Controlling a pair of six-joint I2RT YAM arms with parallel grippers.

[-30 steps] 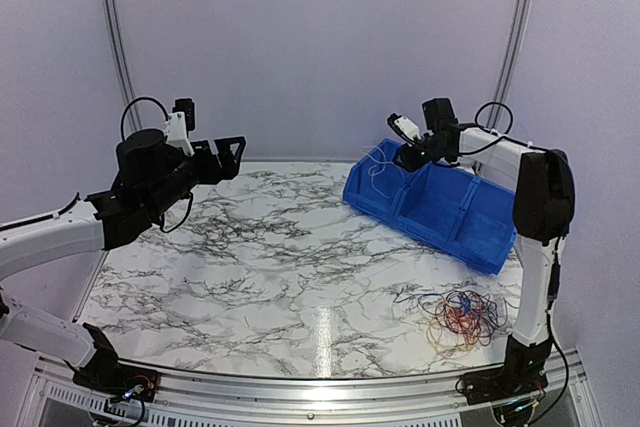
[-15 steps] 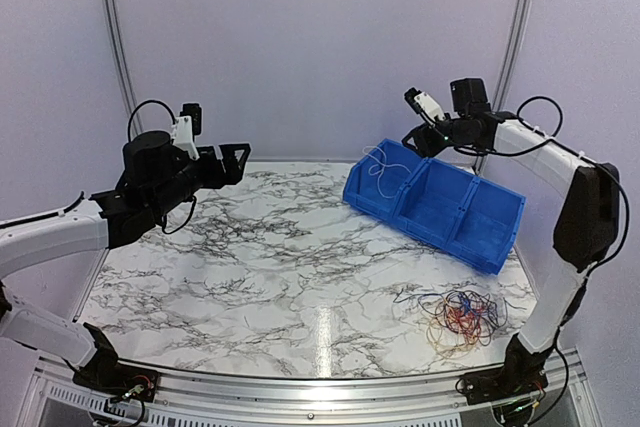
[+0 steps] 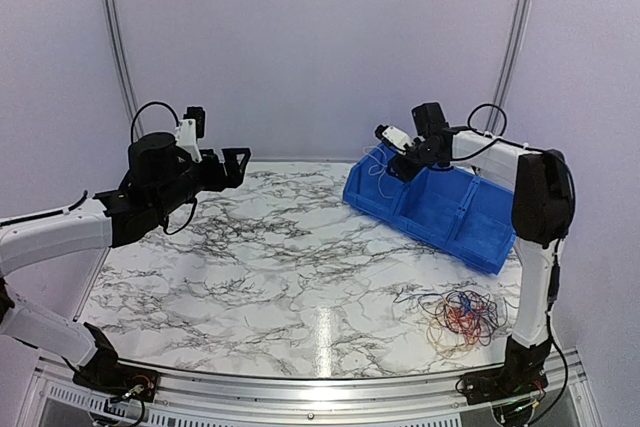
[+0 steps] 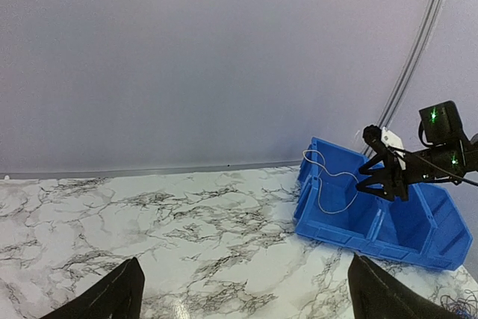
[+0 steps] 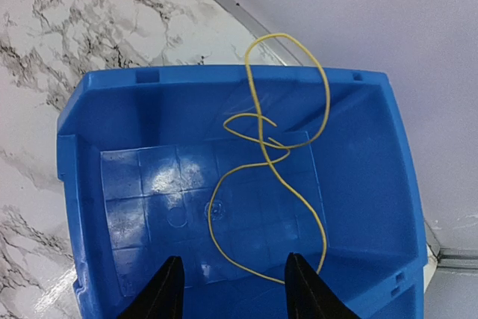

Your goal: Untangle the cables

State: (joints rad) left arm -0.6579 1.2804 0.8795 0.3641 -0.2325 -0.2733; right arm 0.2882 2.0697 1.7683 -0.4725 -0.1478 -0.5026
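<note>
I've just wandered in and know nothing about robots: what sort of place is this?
Probably a lab robot test bench: a left arm and a right arm bolted to a marble-patterned table, plain pale walls closing it in, and a blue bin and a tangle of thin cables for practice.

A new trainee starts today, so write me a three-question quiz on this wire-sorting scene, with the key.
1. True or false: the left gripper holds a wire.
2. Where does the yellow wire lie? A) on the floor B) in the blue bin C) on the wall
3. Fill in: the wire tangle lies on the table near the ___ arm.
Key: 1 false; 2 B; 3 right.
</note>
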